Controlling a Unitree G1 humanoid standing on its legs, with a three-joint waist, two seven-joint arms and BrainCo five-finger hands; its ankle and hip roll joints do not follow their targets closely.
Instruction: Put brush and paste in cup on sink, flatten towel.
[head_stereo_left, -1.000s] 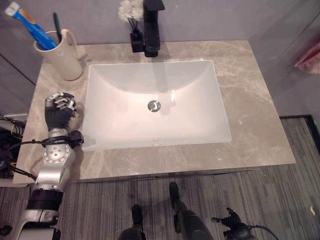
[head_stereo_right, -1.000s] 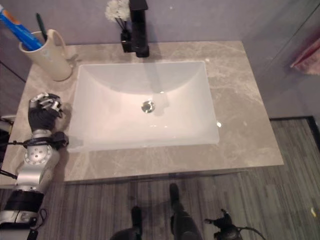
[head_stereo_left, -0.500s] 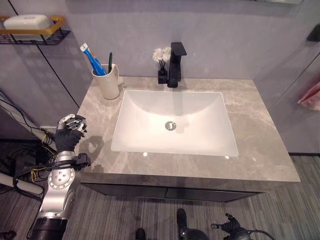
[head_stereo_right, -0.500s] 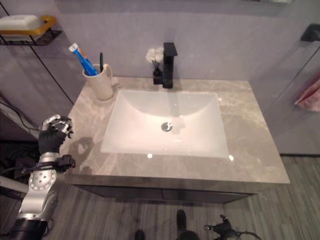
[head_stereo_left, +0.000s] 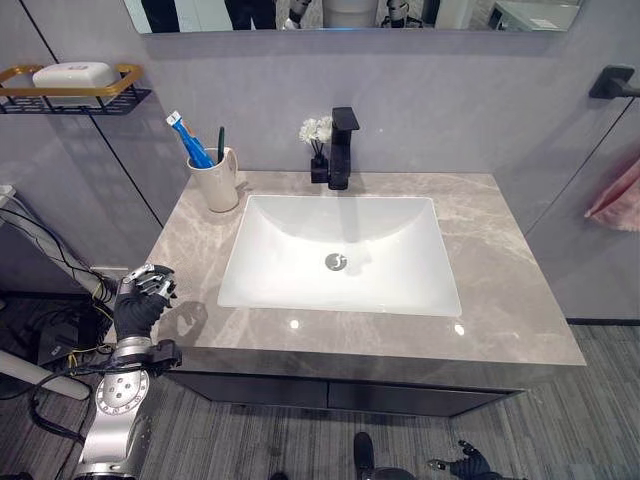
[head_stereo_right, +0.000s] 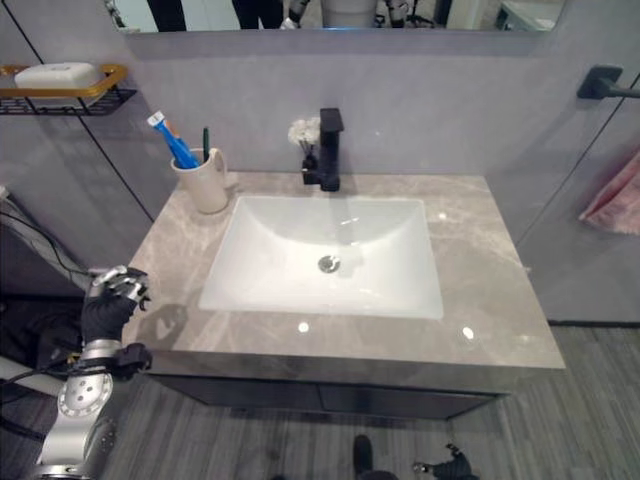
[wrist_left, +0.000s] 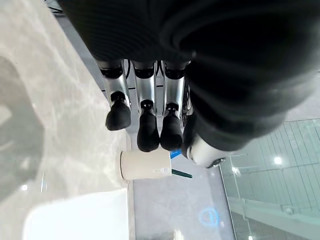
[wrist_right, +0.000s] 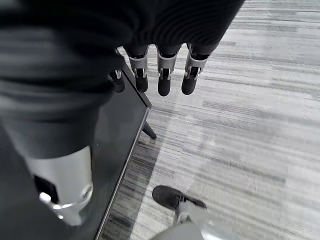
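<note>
Cup (head_stereo_left: 218, 181): holds brush (head_stereo_left: 220, 143), paste (head_stereo_left: 190, 139).
Towel (head_stereo_left: 615, 197): unflattened, far right.
Left hand (head_stereo_left: 140, 303): fingers relaxed, empty, at bench (head_stereo_left: 520, 300) edge.
Right hand (wrist_right: 162, 70): relaxed, empty, low.
Risk: long reach; towel may slip off.

Cream cup (head_stereo_left: 219, 181), blue paste (head_stereo_left: 190, 139), grey veined counter (head_stereo_left: 500, 270), white basin (head_stereo_left: 340, 255)
</note>
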